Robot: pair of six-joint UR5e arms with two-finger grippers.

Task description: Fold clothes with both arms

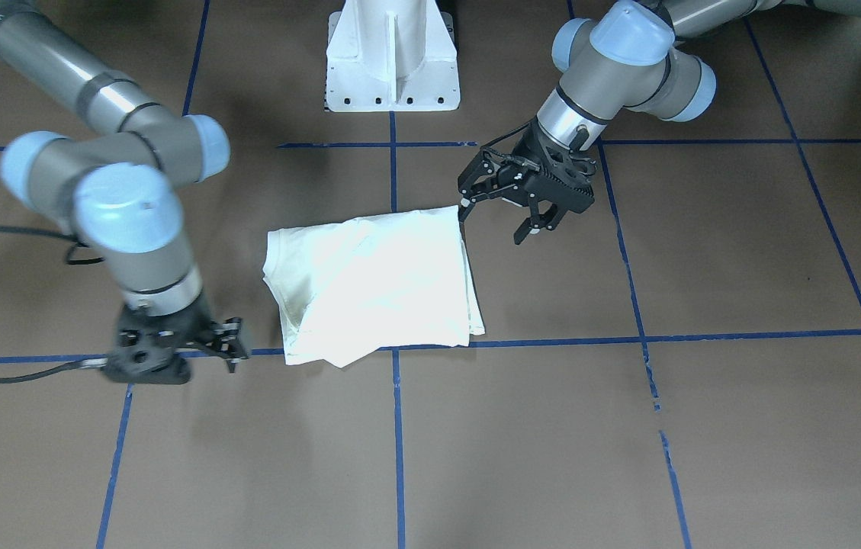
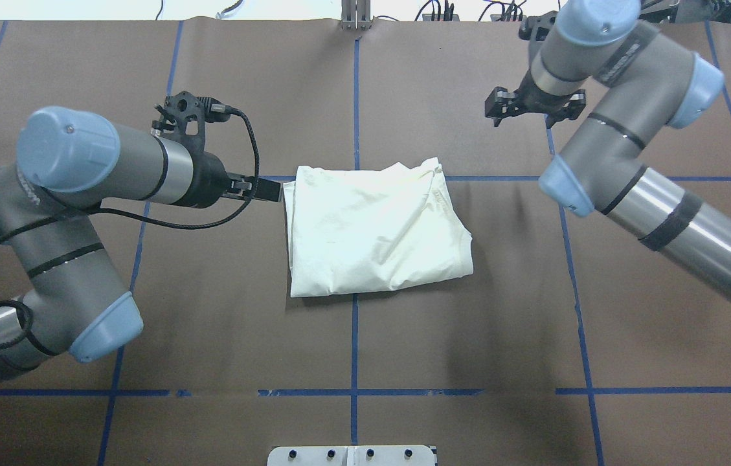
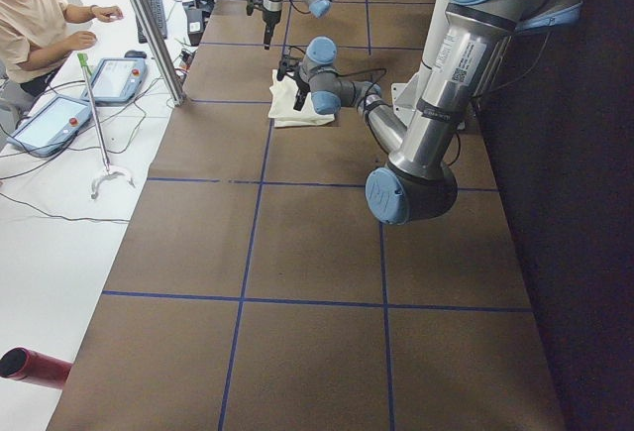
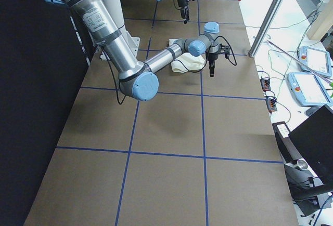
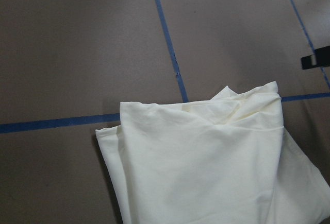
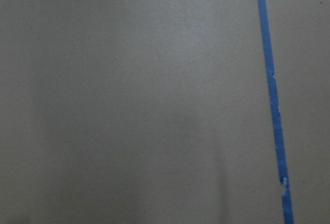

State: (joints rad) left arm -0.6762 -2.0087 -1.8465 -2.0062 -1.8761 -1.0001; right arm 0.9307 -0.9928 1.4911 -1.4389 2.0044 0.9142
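On the middle of the brown table (image 2: 210, 323), the cream T-shirt (image 2: 371, 233) lies folded into a rough rectangle. Its plain side is up, and several loose layers show at the edges.

The danger, I think, is in closing too soon. The left gripper (image 1: 496, 216) has its jaws spread and holds nothing, and its fingertips are still well above the table. If it closes there, it will catch only air and leave the shirt as it is.

The right gripper (image 2: 533, 107) also looks spread and empty, and it is well apart from the cloth, so it cannot steady it.

In the overhead view, the shirt is at 3 o'clock from the left gripper and at about 8 o'clock from the right one.
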